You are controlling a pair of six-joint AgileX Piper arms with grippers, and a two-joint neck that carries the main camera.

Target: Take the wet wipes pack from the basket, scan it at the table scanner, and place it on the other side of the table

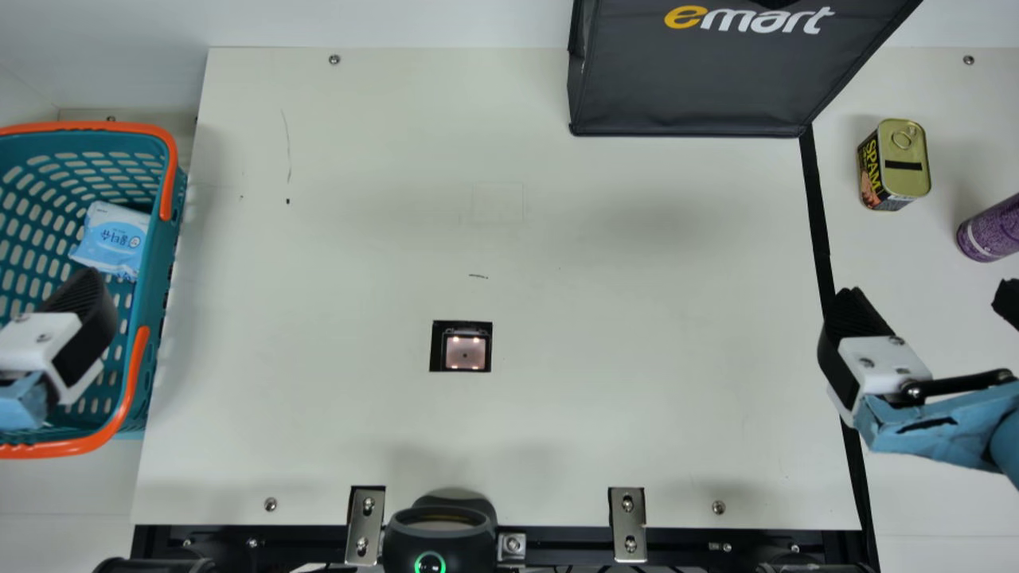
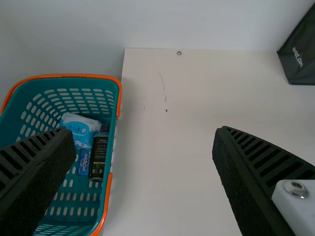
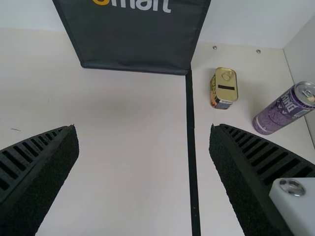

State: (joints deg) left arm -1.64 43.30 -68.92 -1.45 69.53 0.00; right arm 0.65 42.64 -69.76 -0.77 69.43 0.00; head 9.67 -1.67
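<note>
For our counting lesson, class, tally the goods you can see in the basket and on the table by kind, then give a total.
Wet wipes pack: 1
Dark bottle: 1
Small blue box or packet: 1
Cans, one gold-topped tin and one purple can: 2
Total: 5

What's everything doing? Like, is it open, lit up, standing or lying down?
Left claw: open
Right claw: open
Wet wipes pack: in the basket
Basket: upright, holding things
Dark bottle: lying in the basket
Scanner: lit up
Black device: green light on
Gold-topped can: standing
Purple can: standing
Black bag: standing
</note>
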